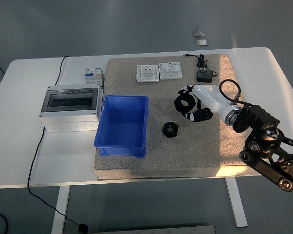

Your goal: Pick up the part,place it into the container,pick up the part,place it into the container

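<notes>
Right hand [191, 105]: white and black fingers curled around a black ring part [187, 102] above the mat [185, 151].
Second part [170, 129]: black nut, lying just right of the empty blue container [122, 125].
Desk [25, 161]: white.

White table [34, 161] on grey floor [137, 24], sunlit patch.

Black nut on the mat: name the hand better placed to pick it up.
Right. The right hand is over the mat beside the black nut, already around a black ring, so it's occupied. No left hand is in view.
</notes>
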Tool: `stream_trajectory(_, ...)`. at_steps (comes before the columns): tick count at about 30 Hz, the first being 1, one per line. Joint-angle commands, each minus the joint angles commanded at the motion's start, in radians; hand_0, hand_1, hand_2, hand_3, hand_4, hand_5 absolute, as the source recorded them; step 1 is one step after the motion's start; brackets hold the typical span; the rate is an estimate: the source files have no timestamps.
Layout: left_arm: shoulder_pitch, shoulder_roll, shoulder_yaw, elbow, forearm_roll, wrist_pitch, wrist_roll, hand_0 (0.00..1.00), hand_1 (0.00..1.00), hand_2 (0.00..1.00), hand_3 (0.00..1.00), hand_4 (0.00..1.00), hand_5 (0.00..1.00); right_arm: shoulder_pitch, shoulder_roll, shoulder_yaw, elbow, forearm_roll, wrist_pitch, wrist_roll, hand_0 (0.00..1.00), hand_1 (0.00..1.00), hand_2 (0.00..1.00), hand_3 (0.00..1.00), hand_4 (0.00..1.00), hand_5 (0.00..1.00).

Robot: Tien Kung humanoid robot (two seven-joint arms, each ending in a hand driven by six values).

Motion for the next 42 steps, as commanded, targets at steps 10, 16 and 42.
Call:
stream_trajectory(10,-0.006,0.001,-0.005,0.0,0.004,0.002,0.0,0.721,0.713,0.733,0.764,0.808,0.707,0.153,0.12,-0.188,-0.067,-0.019,0.035,0.083,0.505,0.32,0.478,0.51,0.333,0.002)
stream_trajectory(16,-0.008,0.002,-0.009,0.0,0.005,0.003,-0.002,0.721,0.713,0.733,0.763,0.808,0.707,0.2,0.156,-0.281,-0.111,-0.108,0.128,0.038,0.636,0.56,0.629,0.613,0.333,0.002)
stream_trajectory(42,-0.007,0.005,-0.015,0.0,0.014,0.008,-0.004,0.721,0.712,0.726,0.756,0.812,0.704,0.193,0.163,-0.284,-0.133,-0.072,0.109,0.024,0.998,0.881,0.864,0.806,0.571,0.059)
